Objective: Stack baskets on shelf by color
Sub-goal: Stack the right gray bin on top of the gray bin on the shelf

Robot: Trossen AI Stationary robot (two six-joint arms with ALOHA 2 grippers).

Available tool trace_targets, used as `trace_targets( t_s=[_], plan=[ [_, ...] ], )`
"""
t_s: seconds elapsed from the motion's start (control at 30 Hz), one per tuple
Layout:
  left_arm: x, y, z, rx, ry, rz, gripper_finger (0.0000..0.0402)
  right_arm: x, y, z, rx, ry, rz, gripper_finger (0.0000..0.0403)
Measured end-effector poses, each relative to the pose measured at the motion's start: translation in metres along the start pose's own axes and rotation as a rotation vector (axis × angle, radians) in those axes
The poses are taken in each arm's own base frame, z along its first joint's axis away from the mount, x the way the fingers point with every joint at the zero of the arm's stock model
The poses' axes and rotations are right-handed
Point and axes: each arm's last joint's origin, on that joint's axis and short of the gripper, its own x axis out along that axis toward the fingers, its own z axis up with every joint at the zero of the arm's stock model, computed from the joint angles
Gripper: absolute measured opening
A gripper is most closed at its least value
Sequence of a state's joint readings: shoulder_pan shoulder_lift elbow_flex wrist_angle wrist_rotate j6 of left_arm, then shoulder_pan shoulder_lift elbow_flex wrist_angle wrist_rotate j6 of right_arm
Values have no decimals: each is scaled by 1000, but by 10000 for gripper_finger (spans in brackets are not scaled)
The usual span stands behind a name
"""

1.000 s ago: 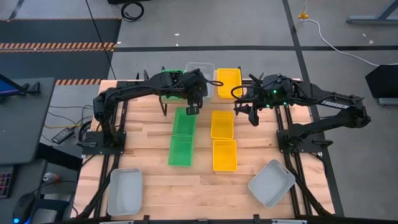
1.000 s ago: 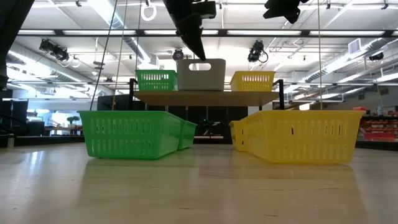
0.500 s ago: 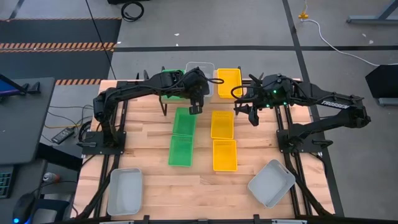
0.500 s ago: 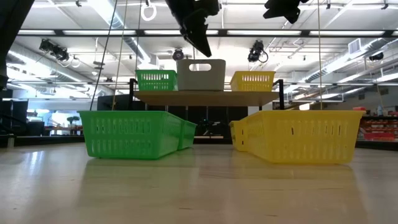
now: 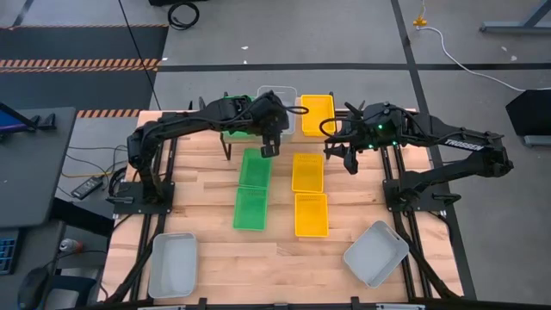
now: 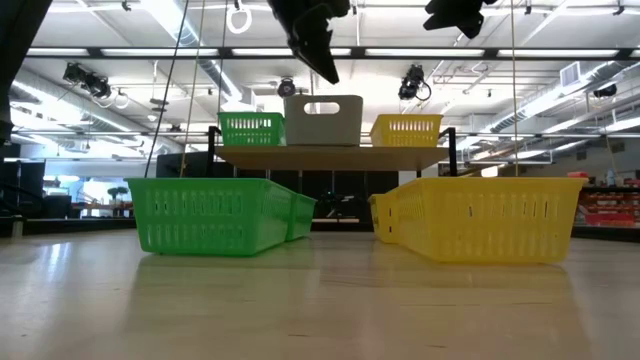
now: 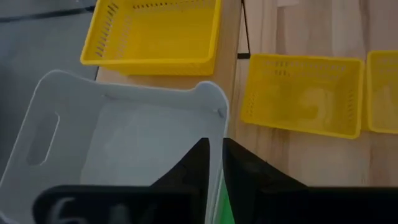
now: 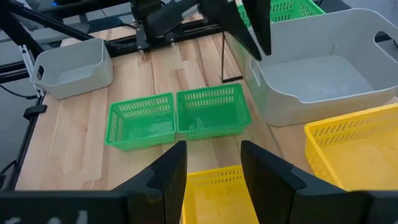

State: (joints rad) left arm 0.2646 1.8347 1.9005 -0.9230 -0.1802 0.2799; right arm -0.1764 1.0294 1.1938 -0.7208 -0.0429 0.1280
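The shelf stands at the table's far side and carries one green basket, one pale grey basket and one yellow basket on their bottoms. My left gripper hovers just above the grey basket's near rim. It is open by a narrow gap and touches nothing. My right gripper hangs open in the air right of the yellow baskets. On the table lie two green baskets, two yellow ones and two grey ones.
The table's baskets form two end-to-end rows, green on the left and yellow on the right, in front of the shelf. The grey ones sit at the near left and near right corners. Bare slatted wood lies between them along the near edge.
My left gripper has risen a little from the grey basket's near rim and tipped its fingers toward the right. The grey basket has stayed on the shelf. My right arm has kept still.
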Motion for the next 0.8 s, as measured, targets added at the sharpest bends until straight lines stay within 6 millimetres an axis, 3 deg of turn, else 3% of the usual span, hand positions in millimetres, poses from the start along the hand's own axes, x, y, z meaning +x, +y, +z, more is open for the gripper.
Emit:
trace_targets(
  t_s=[0.27, 0.47, 0.63, 0.8],
  plan=[
    [-53, -6, 30, -62, -173, -3, 49, -1, 2, -9, 210, 113, 97, 158],
    [-90, -27, 41, -114, -252, -61, 53, -2, 13, -17, 310, 221, 186, 158],
    [-102, -56, 35, -83, -187, -169, 60, 2, 27, -20, 320, 264, 225, 159],
    [-101, -86, 22, -24, -50, -299, 64, 17, 43, -23, 279, 317, 257, 181]
  ],
)
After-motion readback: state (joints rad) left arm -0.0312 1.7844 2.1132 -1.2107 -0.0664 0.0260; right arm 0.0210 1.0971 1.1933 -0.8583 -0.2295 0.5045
